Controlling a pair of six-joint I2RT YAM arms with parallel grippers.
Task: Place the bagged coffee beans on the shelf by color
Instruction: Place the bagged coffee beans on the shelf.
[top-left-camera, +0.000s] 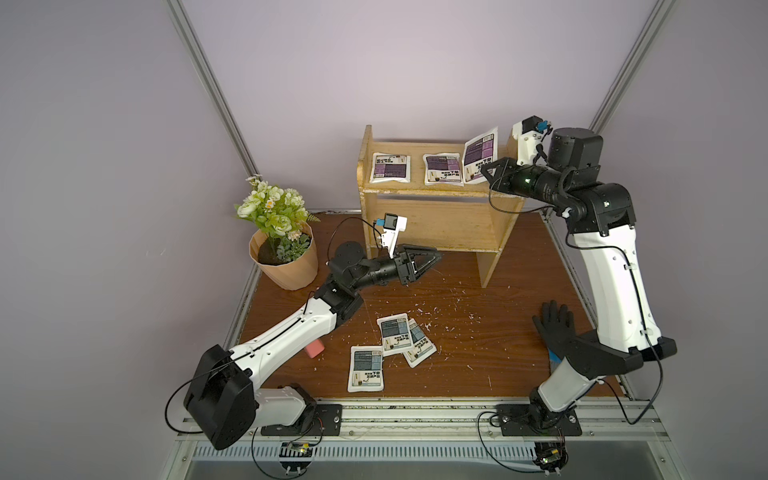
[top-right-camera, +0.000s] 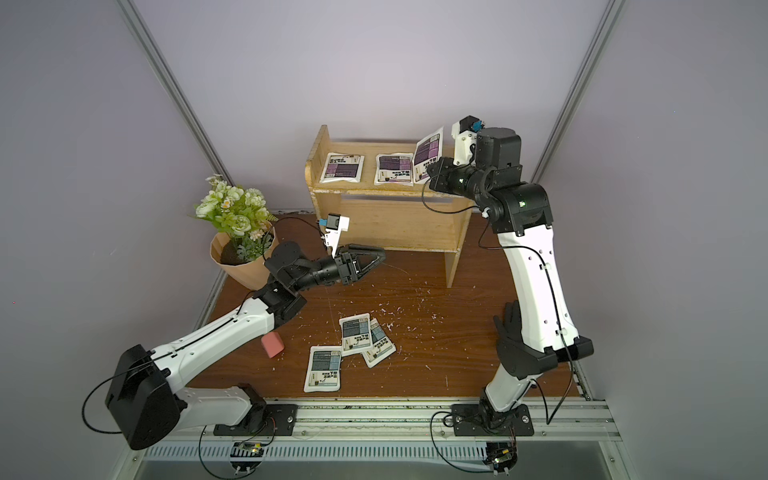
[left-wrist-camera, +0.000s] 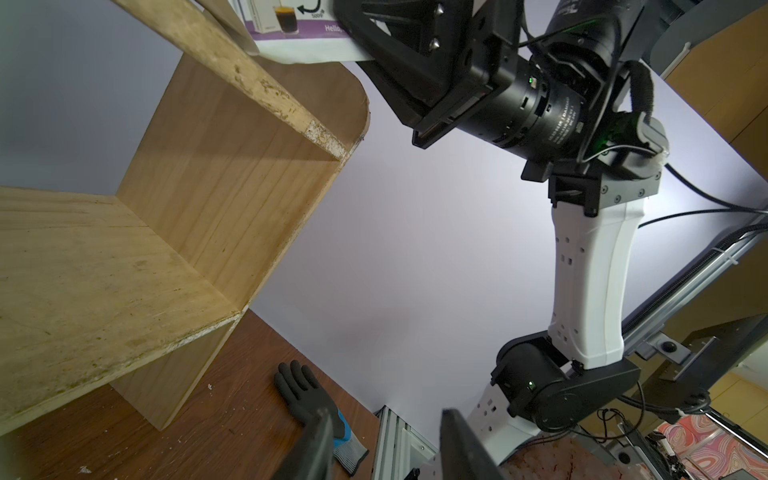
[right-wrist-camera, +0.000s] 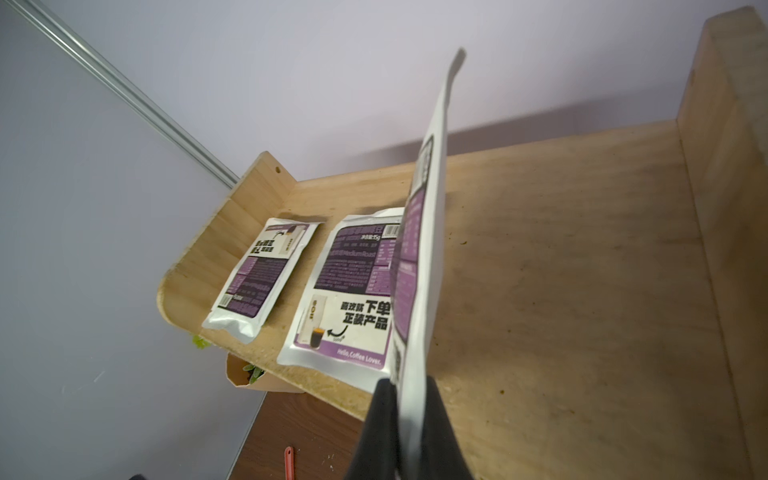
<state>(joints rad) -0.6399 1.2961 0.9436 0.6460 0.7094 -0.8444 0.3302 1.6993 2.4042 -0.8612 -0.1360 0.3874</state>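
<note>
Risks toppling the upright white purple-labelled pouch (right-wrist-camera: 419, 249) onto its flat neighbour (right-wrist-camera: 345, 299) upon release from the right pincer (right-wrist-camera: 407, 390) clamped on its edge.

Overhead pair; close wrist views toward shelf (top-left-camera: 432, 226)

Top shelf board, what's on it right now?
The shelf holds two purple bags lying flat, the left bag and the middle bag. The right gripper holds a third bag, also purple, on edge above the bare right part; whether it touches is hidden.
</note>
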